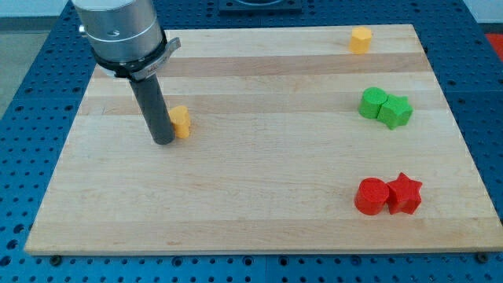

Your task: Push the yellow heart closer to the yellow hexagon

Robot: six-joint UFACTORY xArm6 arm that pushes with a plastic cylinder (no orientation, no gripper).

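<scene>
You had my tip (163, 141) pressed against the yellow heart (181, 121) from the view's left, at the bench's (259, 212) left; the yellow hexagon (361, 38) sat far off, top right.

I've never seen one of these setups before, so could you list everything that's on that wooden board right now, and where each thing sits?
Yellow heart: one, yellow, view's left part of the board, partly hidden behind the rod.
Yellow hexagon: one, yellow, view's top right.
Green blocks: two, green, touching, view's right edge, shapes unclear.
Red cylinder: one, red, view's bottom right.
Red star: one, red, touching the cylinder's right side.
Wooden board: one, light wood, on a blue perforated table.
My tip: one, dark rod, against the heart's left side.
</scene>
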